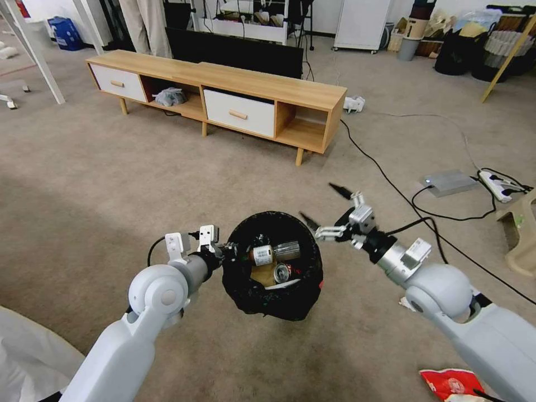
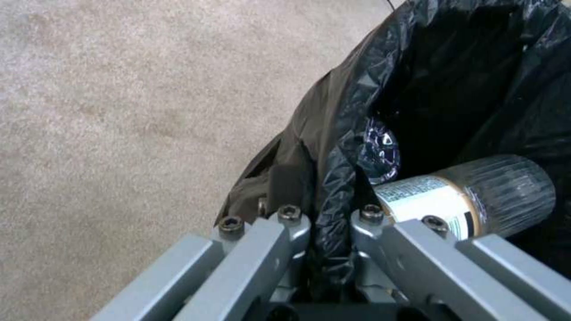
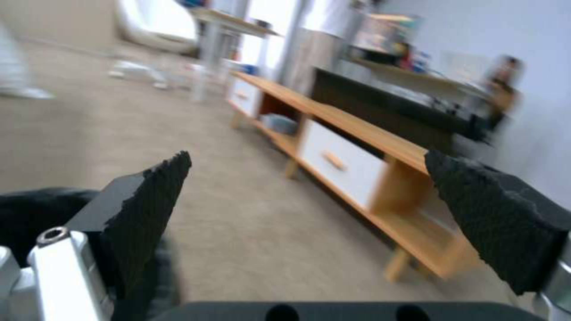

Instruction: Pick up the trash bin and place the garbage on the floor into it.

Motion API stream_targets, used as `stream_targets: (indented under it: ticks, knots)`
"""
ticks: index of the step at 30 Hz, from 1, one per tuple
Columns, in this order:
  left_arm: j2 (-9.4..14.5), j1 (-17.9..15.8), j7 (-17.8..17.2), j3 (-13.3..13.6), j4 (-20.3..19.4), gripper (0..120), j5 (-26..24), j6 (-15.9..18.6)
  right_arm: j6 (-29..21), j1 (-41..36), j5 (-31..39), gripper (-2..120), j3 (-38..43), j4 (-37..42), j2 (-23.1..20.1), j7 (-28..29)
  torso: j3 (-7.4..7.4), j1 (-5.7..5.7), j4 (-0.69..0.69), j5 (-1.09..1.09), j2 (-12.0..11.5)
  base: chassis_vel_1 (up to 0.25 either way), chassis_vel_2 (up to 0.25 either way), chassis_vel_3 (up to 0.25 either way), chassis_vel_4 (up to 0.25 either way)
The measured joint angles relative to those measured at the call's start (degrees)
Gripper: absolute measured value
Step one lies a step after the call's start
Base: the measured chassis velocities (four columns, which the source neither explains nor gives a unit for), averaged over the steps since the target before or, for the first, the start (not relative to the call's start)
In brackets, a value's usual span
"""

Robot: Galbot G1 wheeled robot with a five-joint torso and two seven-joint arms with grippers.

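From the head view, the trash bin (image 1: 273,265) sits low between the two arms over the beige short-pile floor (image 1: 139,167), in front of the long wooden TV cabinet (image 1: 223,95). The left gripper (image 1: 223,250) is at the bin's left rim, pinching it, which would explain why the bin can be carried along rather than left standing. Its liner is glossy, crinkled black plastic folded over a round rim. Inside lie a clear ribbed plastic bottle (image 1: 273,252) with a white label, a crushed can (image 1: 282,272) and something flat and brown. The right gripper (image 1: 328,207) hovers just beyond the bin's right rim with its fingers spread wide and holding nothing. A red-and-white wrapper (image 1: 452,384) remains on the carpet near the right arm, so I judge the collecting unfinished. Black cables (image 1: 402,195) and a white power strip (image 1: 499,186) lie to the right.

In the left wrist view, the left gripper's metal fingers (image 2: 279,223) are closed on a fold of the black bag and the rim (image 2: 333,187) beneath it, one finger outside and one inside. The bottle (image 2: 470,198) rests just inside, against the liner wall.

In the right wrist view, the right gripper's two dark, rough-textured pads (image 3: 151,196) stand far apart, empty, facing the cabinet (image 3: 351,151) across bare carpet.
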Motion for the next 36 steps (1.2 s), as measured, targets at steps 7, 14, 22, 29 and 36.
stream_targets:
  ticks: [7,14,22,29,36]
  knots:
    - [0.4,0.2,0.1,-0.3,-0.2,0,0.0,0.0,-7.3,-1.3,0.4,100,1.3,0.8,0.4,8.9,0.0,0.0,0.0,0.0,0.0,0.0,0.0,0.0,0.0]
    - [0.7,0.6,0.2,-0.6,-0.7,0,-0.4,0.0,-15.5,-2.2,1.9,100,1.5,0.1,1.7,18.5,0.0,0.0,0.0,0.0,0.0,0.0,0.0,0.0,0.0]
    - [0.8,1.0,0.2,-1.0,-1.3,0,-0.3,0.0,-21.8,-2.9,3.7,100,0.9,0.2,3.0,23.2,0.0,0.0,0.01,0.0,0.0,0.0,0.0,0.0,0.0]
    - [0.8,0.7,0.1,-1.1,-1.4,0,-0.3,0.0,-25.0,-4.2,4.5,100,0.9,0.8,3.0,24.7,0.0,0.0,0.0,0.0,0.0,0.0,0.0,0.0,0.0]
    - [0.7,1.1,0.1,-1.2,-1.5,0,-0.2,0.0,-27.0,-6.1,5.2,100,0.5,1.1,3.3,25.4,0.0,0.0,0.0,0.0,0.0,0.0,0.0,0.0,0.0]
